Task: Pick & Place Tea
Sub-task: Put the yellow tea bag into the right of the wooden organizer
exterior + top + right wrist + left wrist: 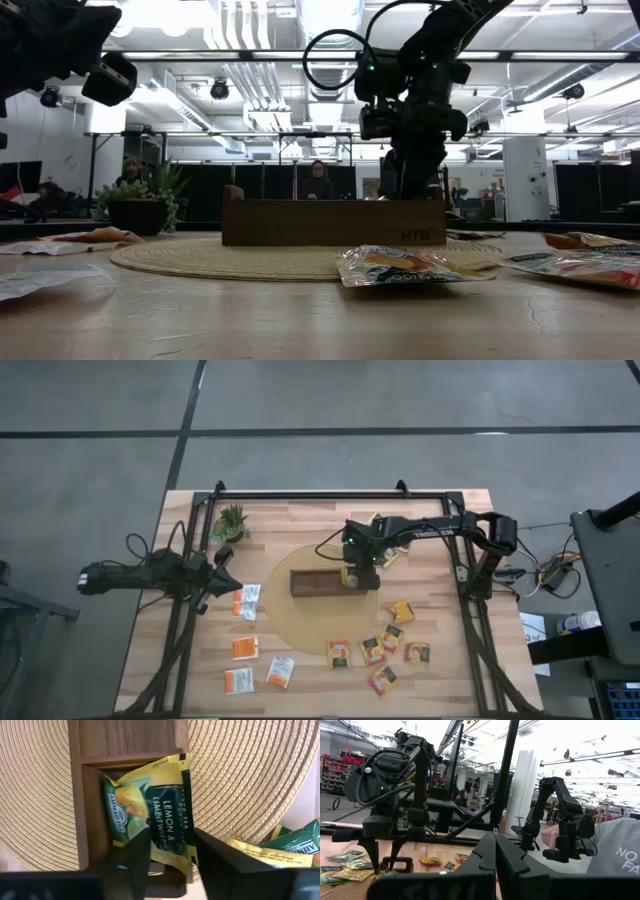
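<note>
A yellow-green tea sachet [150,805] lies tilted in the end compartment of the dark wooden tray [315,582] [330,222], with one corner over the tray wall [75,795]. My right gripper [172,852] [360,572] is open and stands low over that tray end, a finger on either side of the sachet's near part. Other yellow-green sachets [385,550] lie behind it. Orange-brown sachets [385,650] and white-and-orange sachets [247,600] lie on the table toward the near side. My left gripper [222,560] [495,852] waits shut at the table's left. My right gripper points down at the yellow-green sachet's near edge [170,840], with its fingers [140,852] apart over it. Whether they touch the sachet I cannot tell. The sachet rests in the tray compartment, tilted.
The tray sits on a round woven mat [300,620]. A spiky potted plant [232,522] [140,205] stands at the far left. A black frame [330,495] runs round the table. A person's sleeve [615,845] shows beyond the table in the left wrist view.
</note>
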Robot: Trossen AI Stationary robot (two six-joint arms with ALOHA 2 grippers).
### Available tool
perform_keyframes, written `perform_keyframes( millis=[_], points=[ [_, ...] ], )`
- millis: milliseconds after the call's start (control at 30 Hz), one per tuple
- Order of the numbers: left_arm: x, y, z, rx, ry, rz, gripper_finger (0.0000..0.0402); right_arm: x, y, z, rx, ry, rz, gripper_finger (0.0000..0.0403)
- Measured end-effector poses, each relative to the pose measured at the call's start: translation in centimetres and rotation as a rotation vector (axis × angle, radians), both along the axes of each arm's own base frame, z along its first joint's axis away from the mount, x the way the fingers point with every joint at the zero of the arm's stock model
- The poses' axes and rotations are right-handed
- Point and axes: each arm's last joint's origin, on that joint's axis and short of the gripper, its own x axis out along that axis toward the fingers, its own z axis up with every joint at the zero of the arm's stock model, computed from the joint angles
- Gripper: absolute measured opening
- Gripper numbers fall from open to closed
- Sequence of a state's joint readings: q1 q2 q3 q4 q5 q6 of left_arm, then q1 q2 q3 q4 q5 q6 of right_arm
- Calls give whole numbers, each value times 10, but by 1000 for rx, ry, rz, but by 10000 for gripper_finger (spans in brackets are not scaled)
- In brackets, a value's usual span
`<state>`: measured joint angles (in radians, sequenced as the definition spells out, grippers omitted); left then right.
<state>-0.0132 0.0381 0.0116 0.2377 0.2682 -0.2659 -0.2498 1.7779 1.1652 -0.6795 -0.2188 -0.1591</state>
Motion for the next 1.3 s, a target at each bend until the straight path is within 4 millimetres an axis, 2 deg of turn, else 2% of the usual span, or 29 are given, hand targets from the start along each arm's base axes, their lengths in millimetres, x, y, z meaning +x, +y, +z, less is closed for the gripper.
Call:
perform_keyframes(
  millis=[200, 300, 467, 767, 933, 1033, 1167, 1300],
  points=[
    [0, 0, 0, 0, 0, 0, 0, 0, 0, 0, 0, 1, -1, 42],
    [0, 0, 0, 0, 0, 0, 0, 0, 0, 1, -3, -2, 5, 20],
    [0, 0, 0, 0, 0, 0, 0, -1, 0, 3, -14, -7, 3, 28],
    [0, 0, 0, 0, 0, 0, 0, -6, -1, 21, -117, -42, -26, 32],
    [0, 0, 0, 0, 0, 0, 0, -6, -1, 21, -125, -41, -31, 33],
    [0, 0, 0, 0, 0, 0, 0, -6, 1, 19, -96, -41, -20, 33],
    [0, 0, 0, 0, 0, 0, 0, -7, 5, 18, 27, -62, 32, 34],
    [0, 0, 0, 0, 0, 0, 0, -7, 7, 17, 50, -65, 42, 34]
  ],
)
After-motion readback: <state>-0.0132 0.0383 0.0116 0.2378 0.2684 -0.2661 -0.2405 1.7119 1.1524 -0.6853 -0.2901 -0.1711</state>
